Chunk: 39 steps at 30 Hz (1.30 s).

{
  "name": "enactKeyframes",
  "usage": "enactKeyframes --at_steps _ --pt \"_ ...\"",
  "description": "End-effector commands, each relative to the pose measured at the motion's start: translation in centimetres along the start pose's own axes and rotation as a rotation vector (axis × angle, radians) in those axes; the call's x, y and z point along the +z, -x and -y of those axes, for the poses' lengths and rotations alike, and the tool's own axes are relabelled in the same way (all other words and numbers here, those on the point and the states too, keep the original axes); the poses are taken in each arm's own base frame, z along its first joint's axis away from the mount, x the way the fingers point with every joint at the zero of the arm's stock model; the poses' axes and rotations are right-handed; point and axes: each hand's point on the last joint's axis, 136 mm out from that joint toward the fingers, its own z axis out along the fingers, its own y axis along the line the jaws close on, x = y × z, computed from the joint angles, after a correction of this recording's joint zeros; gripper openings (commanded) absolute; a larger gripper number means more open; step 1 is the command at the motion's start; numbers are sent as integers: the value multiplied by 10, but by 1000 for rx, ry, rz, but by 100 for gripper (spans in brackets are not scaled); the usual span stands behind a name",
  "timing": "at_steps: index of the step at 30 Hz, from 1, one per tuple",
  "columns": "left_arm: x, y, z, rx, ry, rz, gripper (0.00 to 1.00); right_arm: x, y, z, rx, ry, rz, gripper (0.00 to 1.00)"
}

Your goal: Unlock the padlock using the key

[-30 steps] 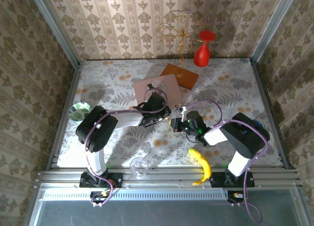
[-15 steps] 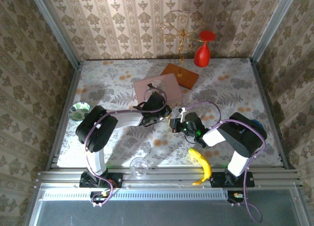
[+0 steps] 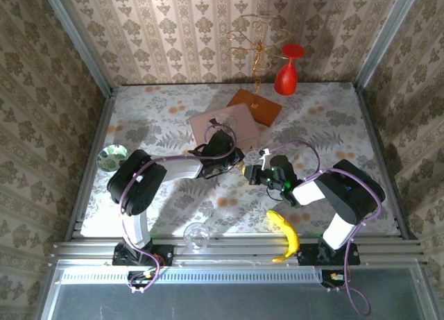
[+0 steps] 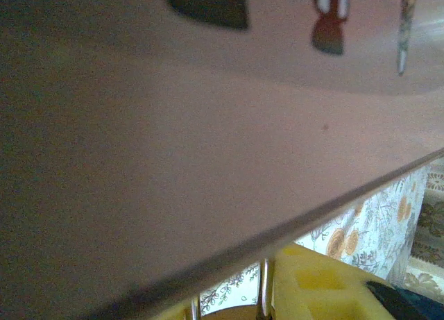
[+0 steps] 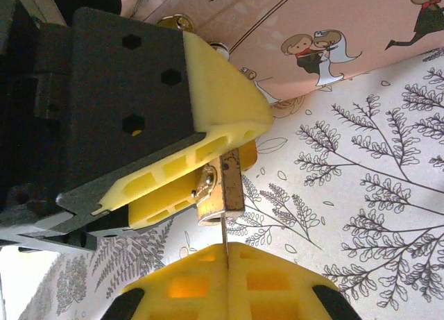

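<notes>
At the far left of the top view, a small shiny dish [image 3: 112, 155] is sitting by the edge of the table [image 3: 159, 119], and a clear glass [image 3: 196, 234] is standing at the near edge. Your left gripper [image 3: 234, 162] is reaching to the middle of the table, just beside the near side of the pink box [image 3: 223, 125]. In the right wrist view, its yellow pads [image 5: 222, 105] are pinching the padlock [image 5: 222, 188], whose brass body is pointing toward your right gripper [image 5: 227, 261]. That gripper is facing it from just beside, with its fingers pressed together on the key [image 5: 224, 235]. The key's thin blade is running straight up to the padlock's underside and meeting it there; you cannot tell how far in it is sitting. Further right, a banana [image 3: 284, 233] is lying near the right arm's base.
</notes>
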Motion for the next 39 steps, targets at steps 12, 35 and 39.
enactKeyframes --at_steps 12,35,39 --pt "-7 -27 10 2 -55 -112 0 -2 38 -14 -2 56 86 0" --pt "-5 -35 13 12 -69 -128 0 11 51 -19 38 76 115 0" --pt "-5 -36 12 13 -71 -130 0 11 56 -18 41 66 130 0"
